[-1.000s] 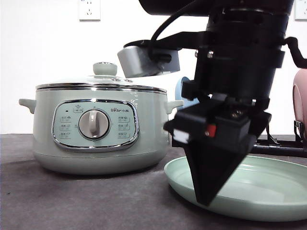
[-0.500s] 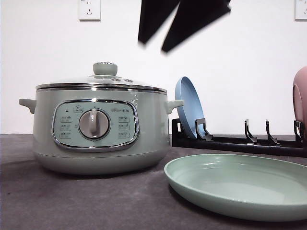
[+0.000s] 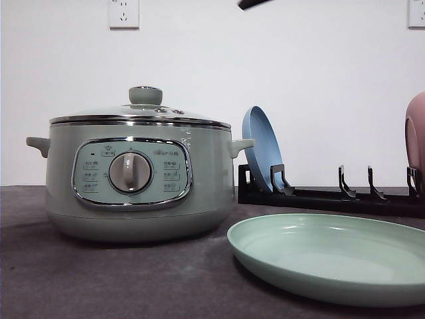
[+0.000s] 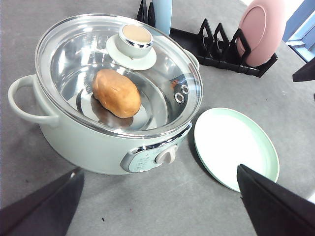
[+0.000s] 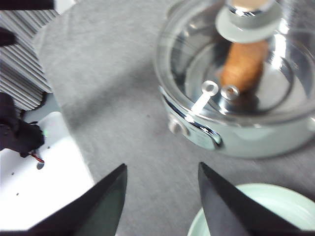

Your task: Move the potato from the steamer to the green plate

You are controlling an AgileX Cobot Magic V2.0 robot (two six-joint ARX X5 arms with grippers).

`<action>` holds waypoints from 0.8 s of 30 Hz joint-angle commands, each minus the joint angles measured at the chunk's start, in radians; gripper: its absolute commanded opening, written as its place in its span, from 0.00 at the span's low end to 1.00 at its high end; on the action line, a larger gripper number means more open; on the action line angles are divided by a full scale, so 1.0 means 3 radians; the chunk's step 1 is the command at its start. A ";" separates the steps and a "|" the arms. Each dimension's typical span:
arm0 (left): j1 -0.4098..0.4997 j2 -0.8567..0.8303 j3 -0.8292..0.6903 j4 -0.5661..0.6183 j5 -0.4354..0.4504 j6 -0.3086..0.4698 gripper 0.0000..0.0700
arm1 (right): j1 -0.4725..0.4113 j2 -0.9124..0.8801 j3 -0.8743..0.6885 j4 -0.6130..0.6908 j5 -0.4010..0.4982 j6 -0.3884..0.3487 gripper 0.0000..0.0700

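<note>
The steamer (image 3: pixel 133 179) stands at the left of the table, its glass lid (image 4: pixel 118 73) with the green knob (image 4: pixel 135 39) closed. Through the glass the potato (image 4: pixel 116 92) lies on the steamer's metal floor; it also shows as the potato (image 5: pixel 244 61) in the right wrist view. Beside the steamer to the right lies the green plate (image 3: pixel 332 256), bare. My left gripper (image 4: pixel 159 169) hangs open high above the steamer's front. My right gripper (image 5: pixel 162 165) is open too, above the cloth in front of the steamer (image 5: pixel 236 83), with nothing between its fingers. One black fingertip (image 3: pixel 252 3) pokes in at the top edge.
Behind the green plate a black dish rack (image 3: pixel 332 196) holds an upright blue plate (image 3: pixel 262 156) and a pink dish (image 4: pixel 261 29). Grey cloth covers the table. A white base with wiring (image 5: pixel 29 147) lies off the cloth's edge.
The right gripper, which hung low in front of the green plate, has risen almost out of the front view. Steamer, lid and plate have not moved.
</note>
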 commanded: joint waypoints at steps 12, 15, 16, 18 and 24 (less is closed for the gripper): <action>-0.0006 0.0038 0.0078 0.0056 0.0027 -0.0085 0.91 | -0.0012 0.0034 0.0061 -0.0054 -0.0023 -0.0039 0.41; -0.0012 0.0157 0.0189 0.0057 0.0027 -0.0110 0.92 | -0.0012 0.0034 0.0061 -0.0065 -0.0014 -0.0040 0.41; -0.0019 0.0222 0.0251 0.0051 0.0027 -0.0113 0.92 | -0.0012 0.0034 0.0061 -0.0066 -0.0013 -0.0041 0.41; -0.0037 0.0408 0.0443 0.0015 0.0024 -0.0113 0.92 | -0.0012 0.0034 0.0061 -0.0078 -0.0013 -0.0045 0.41; -0.0207 0.1137 0.1188 -0.0139 -0.0116 -0.0108 0.92 | -0.0012 0.0034 0.0061 -0.0147 -0.0013 -0.0098 0.41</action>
